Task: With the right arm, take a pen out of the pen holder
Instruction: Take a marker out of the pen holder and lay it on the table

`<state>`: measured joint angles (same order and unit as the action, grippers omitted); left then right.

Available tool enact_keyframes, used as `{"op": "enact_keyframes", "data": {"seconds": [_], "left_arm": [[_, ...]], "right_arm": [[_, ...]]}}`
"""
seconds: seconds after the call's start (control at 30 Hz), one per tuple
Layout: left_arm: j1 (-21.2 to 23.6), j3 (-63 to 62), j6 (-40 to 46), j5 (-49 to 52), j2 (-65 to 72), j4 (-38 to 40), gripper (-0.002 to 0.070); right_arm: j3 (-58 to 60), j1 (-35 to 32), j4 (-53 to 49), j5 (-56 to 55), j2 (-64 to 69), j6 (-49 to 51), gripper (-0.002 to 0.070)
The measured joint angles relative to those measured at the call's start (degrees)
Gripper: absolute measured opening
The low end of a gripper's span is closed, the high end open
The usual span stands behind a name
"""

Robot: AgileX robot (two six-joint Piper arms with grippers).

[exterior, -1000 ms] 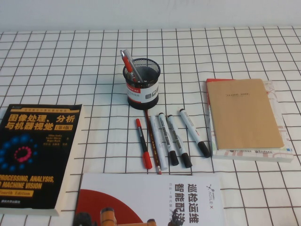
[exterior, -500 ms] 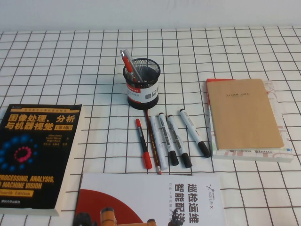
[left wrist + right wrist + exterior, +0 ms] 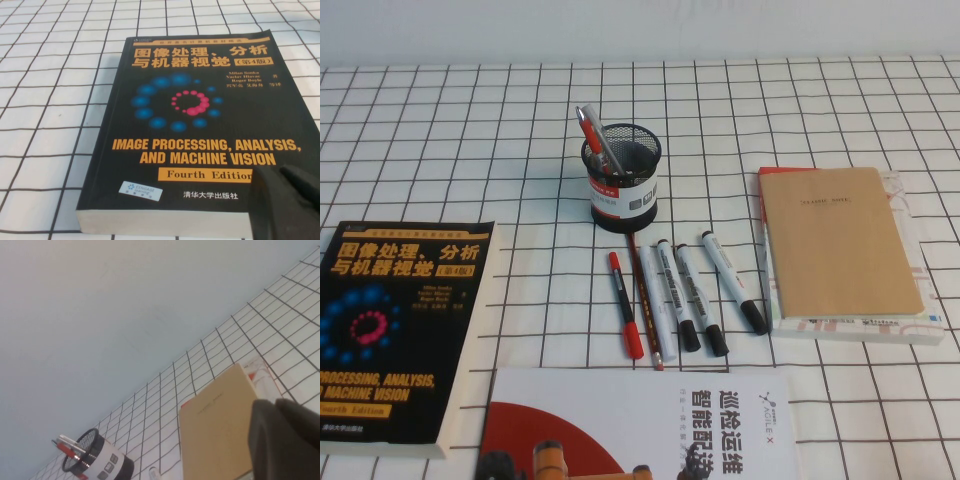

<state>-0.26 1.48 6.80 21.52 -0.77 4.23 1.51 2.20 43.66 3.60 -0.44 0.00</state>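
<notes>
Six writing tools lie in a loose row on the gridded table at the centre of the high view: a red pen, a pencil and four white markers; just above them stands the black mesh pen holder, with a red-and-silver pen leaning out toward the upper left; open cloth lies on every other side of the holder, up to the pale wall at the top edge; a black book fills the lower left, a brown notebook lies at the right, and a white booklet marked "AGILE X" sits at the bottom edge.

Left wrist view: the left pincer hangs over a corner of the black book; whether it is open or closed cannot be told; the cover reads "IMAGE PROCESSING, ANALYSIS, AND MACHINE VISION" and "Fourth Edition", with the authors Milan Sonka, Vaclav Hlavac and Roger Boyle.

Right wrist view: the right pincer is closed with nothing in it and shows in front of a corner of the brown notebook; the pen holder, with the red-and-silver pen in it, stands well apart from this pincer, to the left of the notebook.
</notes>
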Motion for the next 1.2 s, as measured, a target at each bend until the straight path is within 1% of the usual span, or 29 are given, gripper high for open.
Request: {"op": "enact_keyframes", "data": {"seconds": [0.17,0.27,0.4,0.5,0.7,0.83,1.03,1.13,1.2], "left_arm": [[0.0,0.0,0.0,0.0,0.0,0.0,-0.0004],[0.0,0.0,0.0,0.0,0.0,0.0,-0.0004],[0.0,0.0,0.0,0.0,0.0,0.0,-0.0004],[0.0,0.0,0.0,0.0,0.0,0.0,-0.0004],[0.0,0.0,0.0,0.0,0.0,0.0,-0.0004],[0.0,0.0,0.0,0.0,0.0,0.0,-0.0004],[0.0,0.0,0.0,0.0,0.0,0.0,-0.0004],[0.0,0.0,0.0,0.0,0.0,0.0,-0.0004],[0.0,0.0,0.0,0.0,0.0,0.0,-0.0005]], "right_arm": [[0.0,0.0,1.7,2.1,0.0,0.0,-0.0016],[-0.6,0.0,2.3,6.8,0.0,0.0,-0.0016],[-5.7,0.0,0.4,14.4,2.4,0.0,-0.0016],[-11.4,0.0,-3.7,20.7,8.0,0.0,-0.0016],[-21.9,0.0,-12.2,33.4,23.3,0.0,-0.0016],[-26.6,0.0,-16.8,39.0,32.6,-0.4,-0.0016],[-29.9,0.0,-18.0,41.0,43.1,-4.1,-0.0016],[-31.3,0.3,-17.8,39.8,48.3,-5.5,-0.0016],[-32.7,1.9,-18.0,38.3,52.0,-5.9,-0.0016]]}}
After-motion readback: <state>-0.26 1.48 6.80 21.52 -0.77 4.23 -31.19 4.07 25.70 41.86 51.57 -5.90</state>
